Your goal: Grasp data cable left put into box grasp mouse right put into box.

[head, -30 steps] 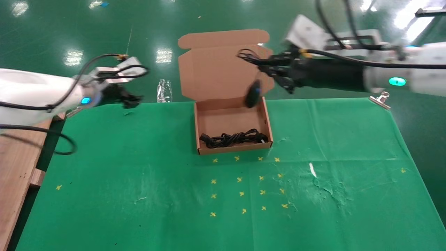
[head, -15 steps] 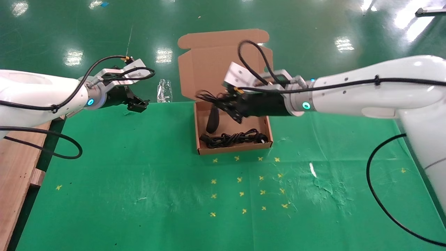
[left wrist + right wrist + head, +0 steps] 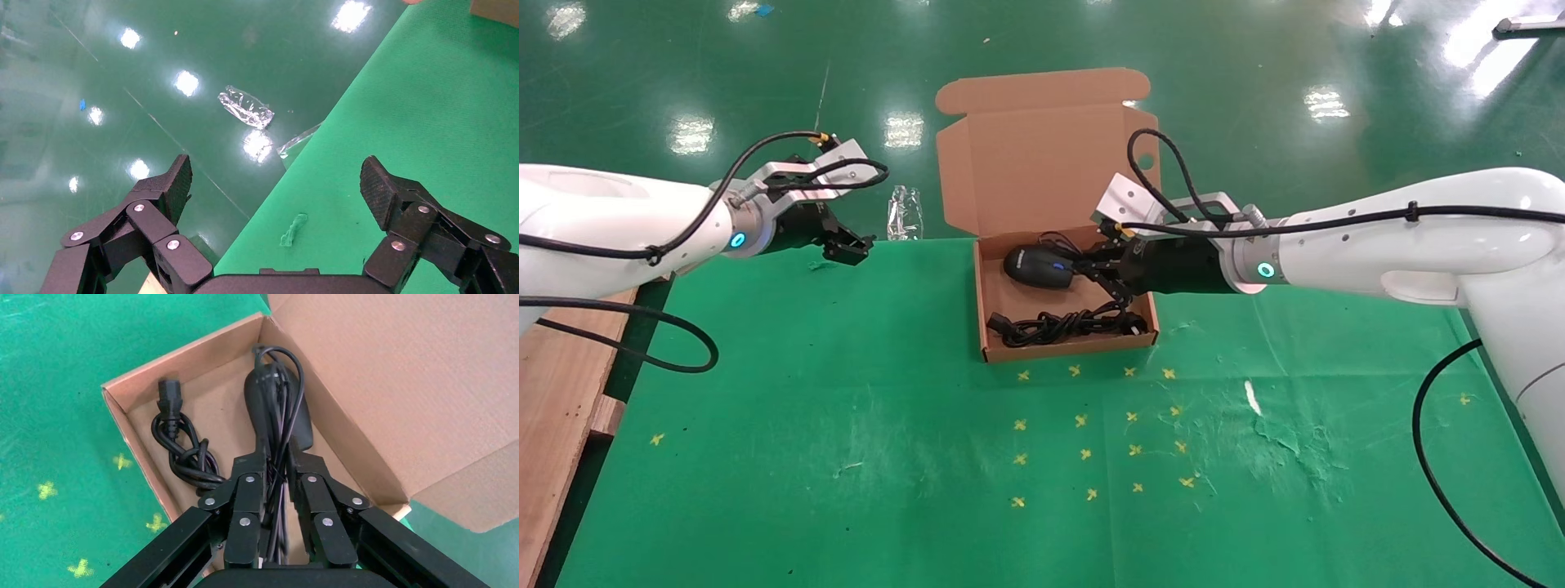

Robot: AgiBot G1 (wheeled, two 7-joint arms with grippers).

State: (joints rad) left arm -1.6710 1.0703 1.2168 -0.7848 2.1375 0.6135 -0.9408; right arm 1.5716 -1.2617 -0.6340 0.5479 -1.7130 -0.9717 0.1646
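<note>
Now the right tool is reaching in over the box from its right wall, fingers pressed together, pinching the mouse's bundled cord — the mouse itself is lying in the box's far half, just ahead of the fingertips, its long axis running in line with the tool. Data cable is already sitting coiled along the near wall. Left tool is hanging spread at the table's far-left edge, well apart — next move looks like a release by the right tool
</note>
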